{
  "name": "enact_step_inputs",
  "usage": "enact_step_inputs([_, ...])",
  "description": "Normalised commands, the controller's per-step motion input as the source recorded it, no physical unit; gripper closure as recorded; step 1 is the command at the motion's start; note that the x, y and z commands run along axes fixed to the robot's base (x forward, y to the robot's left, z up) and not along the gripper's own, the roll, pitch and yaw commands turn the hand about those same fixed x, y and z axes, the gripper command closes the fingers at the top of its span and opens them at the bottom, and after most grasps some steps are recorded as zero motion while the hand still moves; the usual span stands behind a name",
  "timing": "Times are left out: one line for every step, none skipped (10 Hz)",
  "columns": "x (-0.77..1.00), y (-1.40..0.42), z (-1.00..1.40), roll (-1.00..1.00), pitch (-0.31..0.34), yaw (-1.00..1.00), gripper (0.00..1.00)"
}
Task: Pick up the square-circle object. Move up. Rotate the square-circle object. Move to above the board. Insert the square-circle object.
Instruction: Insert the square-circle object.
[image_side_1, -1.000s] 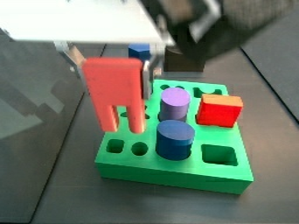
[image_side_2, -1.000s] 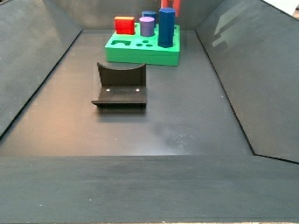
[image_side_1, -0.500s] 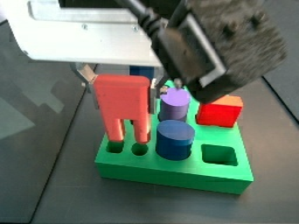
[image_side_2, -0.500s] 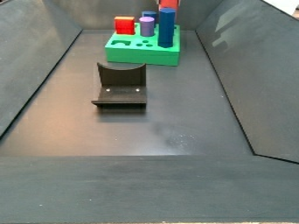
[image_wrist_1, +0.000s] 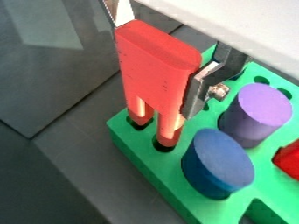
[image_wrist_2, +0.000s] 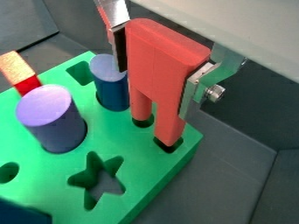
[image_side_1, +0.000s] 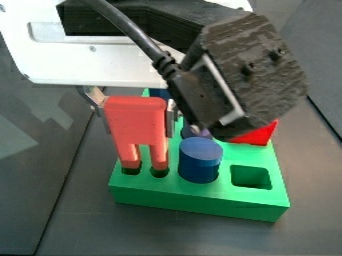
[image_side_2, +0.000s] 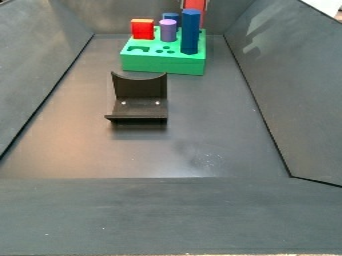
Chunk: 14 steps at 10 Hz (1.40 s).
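Square-circle object (image_wrist_1: 155, 74), prongs in board (image_wrist_1: 158, 171), claw (image_wrist_1: 159, 63)-held

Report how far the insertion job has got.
Done: the salmon-red piece is picked up, upright and over the green board. In hand: the end effector grips its block end, and both prongs reach into holes at the board's corner. Left: seating it fully and letting go.

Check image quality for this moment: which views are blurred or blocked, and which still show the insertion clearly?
In a side view the arm's dark housing fills the foreground, soft and out of focus, hiding part of the board. Both wrist views are sharp: the pincer grips the square-circle object, prongs in the holes. The far side view is clear, but the board is small.
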Motion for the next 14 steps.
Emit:
enact_step_inputs([0.0,-0.21,-0.68,0.08,-0.116,0.0,1.0])
enact_step_inputs([0.0,-0.06,-0.71,0.16,-0.083,0.0,1.0])
enact_step_inputs([-0.03,0.0,-0.73,0.15,-0.091,0.0,1.0])
enact_step_inputs([-0.17,0.02,-0.61,0.13,-0.076,0.0,1.0])
enact_step_inputs([-0.12,0.0,-0.53,0.09,-0.071,0.0,1.0])
enact_step_inputs([0.06,0.0,-0.57,0.06,-0.019,0.0,1.0])
enact_step_inputs([0.35,0.0,-0.59,0.04,0.0,0.0,1.0])
enact_step_inputs([0.41,0.0,-0.57,0.05,0.009,0.0,1.0])
enact_step_inputs([0.35,0.0,-0.52,0.1,0.036,-0.05,1.0])
enact_step_inputs([0.13,0.0,-0.49,0.08,0.0,-0.08,1.0])
enact_step_inputs([0.0,0.0,-0.56,0.05,-0.003,-0.1,1.0])
enact_step_inputs([0.0,0.0,-0.72,0.07,-0.079,-0.1,1.0])
enact_step_inputs([0.0,-0.02,-0.91,0.1,-0.139,-0.08,1.0])
enact_step_inputs([0.0,-0.03,-0.96,0.09,-0.14,-0.06,1.0])
